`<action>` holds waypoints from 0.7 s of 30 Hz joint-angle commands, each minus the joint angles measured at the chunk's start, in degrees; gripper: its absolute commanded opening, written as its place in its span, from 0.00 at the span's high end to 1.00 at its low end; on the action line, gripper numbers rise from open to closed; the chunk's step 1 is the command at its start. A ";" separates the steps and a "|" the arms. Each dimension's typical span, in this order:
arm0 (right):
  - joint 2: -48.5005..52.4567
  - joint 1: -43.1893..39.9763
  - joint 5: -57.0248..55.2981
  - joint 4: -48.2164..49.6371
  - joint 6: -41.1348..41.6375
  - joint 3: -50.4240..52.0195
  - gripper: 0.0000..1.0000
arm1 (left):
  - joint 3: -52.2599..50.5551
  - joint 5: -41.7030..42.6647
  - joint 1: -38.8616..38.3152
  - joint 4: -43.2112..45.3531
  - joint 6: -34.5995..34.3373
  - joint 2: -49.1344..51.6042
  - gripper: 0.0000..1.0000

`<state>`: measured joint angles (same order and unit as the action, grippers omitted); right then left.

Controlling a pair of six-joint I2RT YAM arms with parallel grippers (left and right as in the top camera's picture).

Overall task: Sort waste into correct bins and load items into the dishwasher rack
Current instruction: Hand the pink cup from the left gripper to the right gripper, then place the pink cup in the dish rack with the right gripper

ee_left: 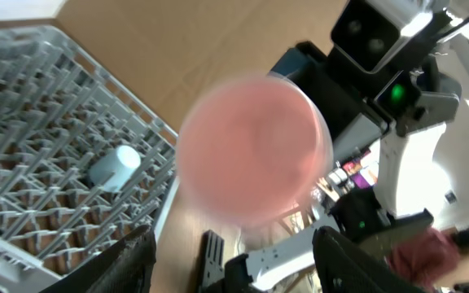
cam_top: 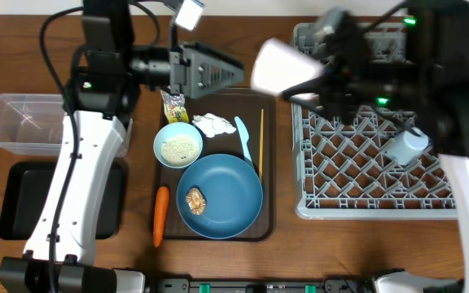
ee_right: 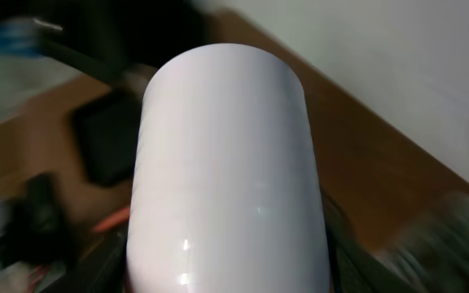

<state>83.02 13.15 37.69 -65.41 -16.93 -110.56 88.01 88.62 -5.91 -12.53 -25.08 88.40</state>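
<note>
Clear plastic tub [cam_top: 23, 122] sits far left with the black tray [cam_top: 15, 203] in front of it, and my left arm covers part of both. My left gripper [cam_top: 230, 73] hangs with its fingers apart, holding nothing.

The brown serving tray [cam_top: 265, 203] carries these:
- wrapper [cam_top: 174, 106]
- napkin [cam_top: 212, 124]
- light blue bowl [cam_top: 177, 145] of rice
- knife [cam_top: 244, 138]
- chopstick [cam_top: 260, 142]
- blue plate [cam_top: 226, 207] with the food lump [cam_top: 195, 199]

The carrot [cam_top: 160, 216] lies along its left edge.

My right gripper [cam_top: 312, 75] is clamped on the pink cup [cam_top: 287, 69], airborne by the grey rack [cam_top: 365, 187]. The light blue cup [cam_top: 405, 145] sits inside the rack.
</note>
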 commanded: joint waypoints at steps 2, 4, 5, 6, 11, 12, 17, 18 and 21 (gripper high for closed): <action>-5.01 -5.57 -20.20 -3.37 11.41 0.11 0.49 | 0.42 1.49 3.04 1.84 -5.95 -0.22 0.37; -6.34 -9.38 -26.40 -6.80 18.23 0.11 0.48 | 0.42 1.46 3.96 2.01 -6.14 -0.22 0.37; -6.75 -11.30 -27.82 -8.83 21.31 0.11 0.48 | 0.42 1.46 4.31 2.01 -6.14 -0.22 0.37; -7.02 -13.25 -28.48 -10.97 23.37 0.11 0.48 | 0.42 1.46 4.52 2.03 -6.14 -0.22 0.37; -6.25 -20.87 -28.94 -20.24 26.16 0.11 0.48 | 0.42 1.46 4.61 4.22 -7.82 -0.22 0.36; -5.79 -22.27 -28.96 -22.10 26.16 0.11 0.48 | 0.42 1.46 4.61 4.98 -8.44 -0.22 0.36; -2.19 -26.77 -31.67 -29.90 26.97 0.13 0.48 | 0.42 1.46 4.61 9.03 -12.00 -0.22 0.36; -1.07 -27.41 -33.86 -31.80 28.17 0.15 0.47 | 0.42 1.46 4.61 9.46 -12.33 -0.22 0.36; 0.70 -28.57 -36.24 -31.63 28.83 2.60 0.47 | 0.42 1.46 4.61 9.70 -12.33 -0.22 0.36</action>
<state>82.21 -13.98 5.65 -96.99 9.43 -109.82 88.01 88.79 -1.54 -3.25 -35.90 88.40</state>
